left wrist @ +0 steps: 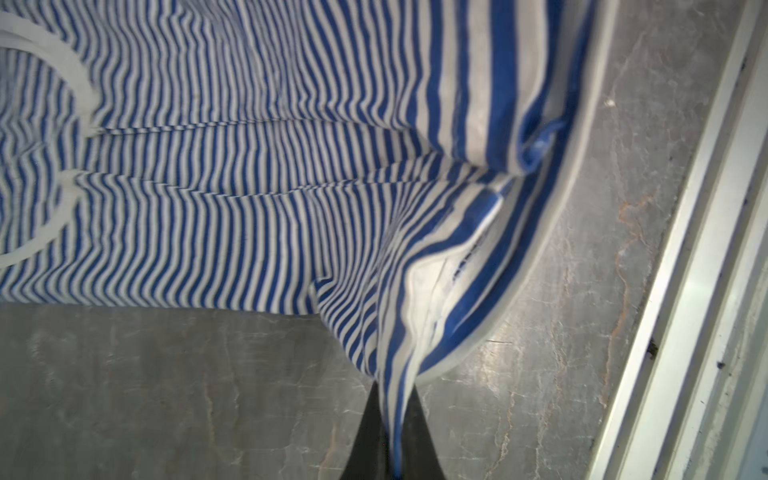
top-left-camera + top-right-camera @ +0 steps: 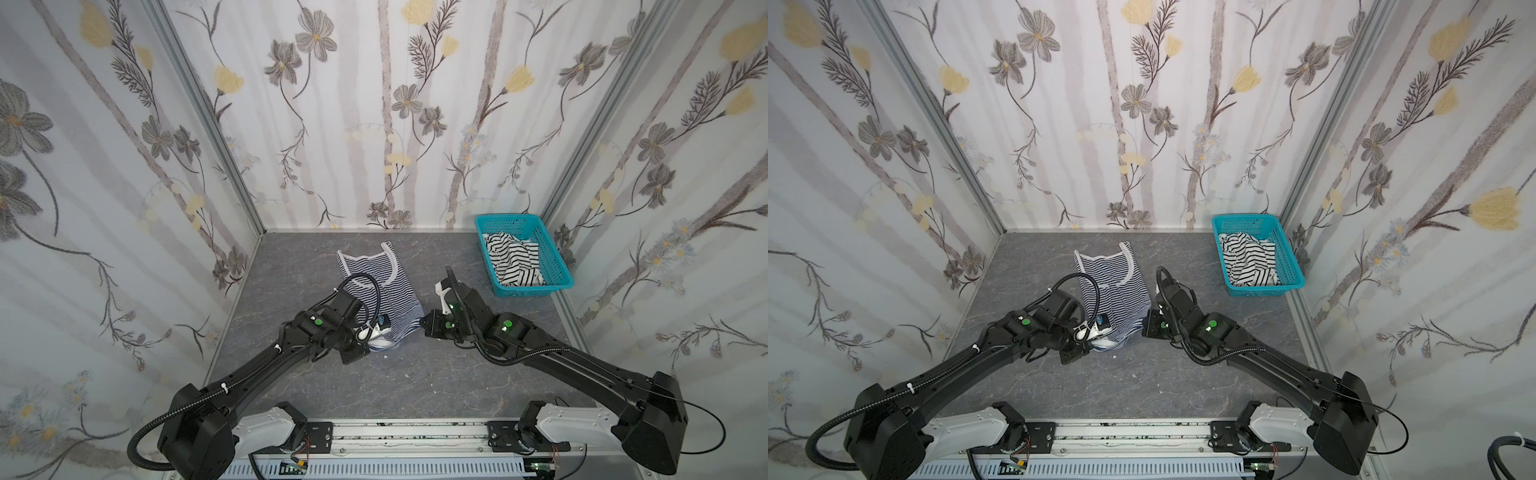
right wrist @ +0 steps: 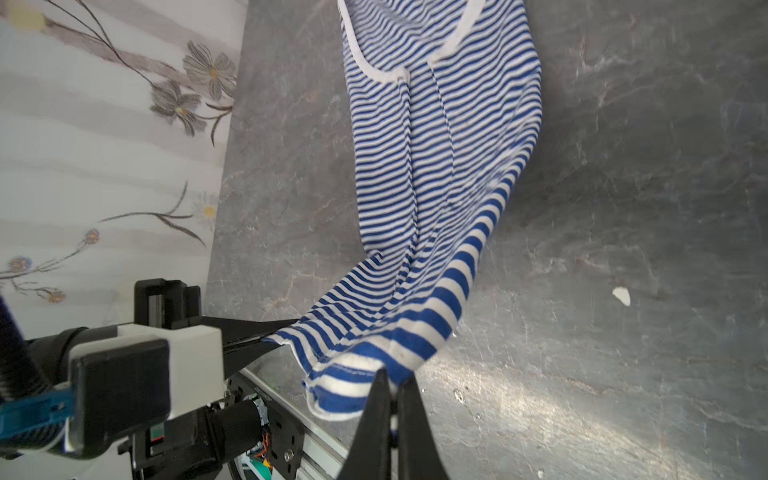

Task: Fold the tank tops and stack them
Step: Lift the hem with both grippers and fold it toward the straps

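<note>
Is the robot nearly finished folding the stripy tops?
Not nearly. Done: the navy-striped top is out on the table and looks narrowed lengthwise. In hand: the left gripper and the right gripper each pinch its near hem, which is lifted a little. Left: finishing that fold, then folding and stacking the black-and-white top, which lies crumpled in the teal basket.

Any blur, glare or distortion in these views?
Left wrist: the navy-striped tank top blurs near the lens. Right wrist: glare streak on the table, and its hem is soft by the right gripper. Both top views: sharp, evenly lit, no glare.
</note>
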You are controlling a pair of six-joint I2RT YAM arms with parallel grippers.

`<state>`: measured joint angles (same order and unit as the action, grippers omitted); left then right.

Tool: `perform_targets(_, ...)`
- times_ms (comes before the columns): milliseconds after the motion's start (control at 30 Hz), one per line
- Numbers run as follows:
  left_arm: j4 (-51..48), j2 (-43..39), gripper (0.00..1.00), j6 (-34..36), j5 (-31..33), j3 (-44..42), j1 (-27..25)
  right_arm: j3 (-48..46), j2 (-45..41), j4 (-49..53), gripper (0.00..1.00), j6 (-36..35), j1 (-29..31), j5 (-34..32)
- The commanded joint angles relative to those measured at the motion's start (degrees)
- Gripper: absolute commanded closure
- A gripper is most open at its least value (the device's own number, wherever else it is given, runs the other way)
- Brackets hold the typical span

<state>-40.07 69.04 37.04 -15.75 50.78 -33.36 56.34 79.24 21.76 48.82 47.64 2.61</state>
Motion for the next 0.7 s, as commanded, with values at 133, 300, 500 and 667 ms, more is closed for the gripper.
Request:
perform_targets(133,3.0,8.3,0.94,2.3,-0.8,10.4,8.0,9.9,7.6,0.3,1.00,-7.4,-7.3,1.8)
perform_targets(300,4.5,16.3,0.94,4.1,-1.2,15.3,11.7,16.3,16.4,-0.5,1.00,-11.2,-11.8,5.3)
perform_targets(500,5.4,24.3,0.93,5.2,-3.1,19.9,15.8,24.0,27.0,-0.3,1.00,-14.3,-15.1,8.8)
perform_targets(667,6.1,30.1,0.92,5.7,-3.9,22.9,17.8,30.8,35.5,1.3,1.00,-16.9,-16.3,12.0)
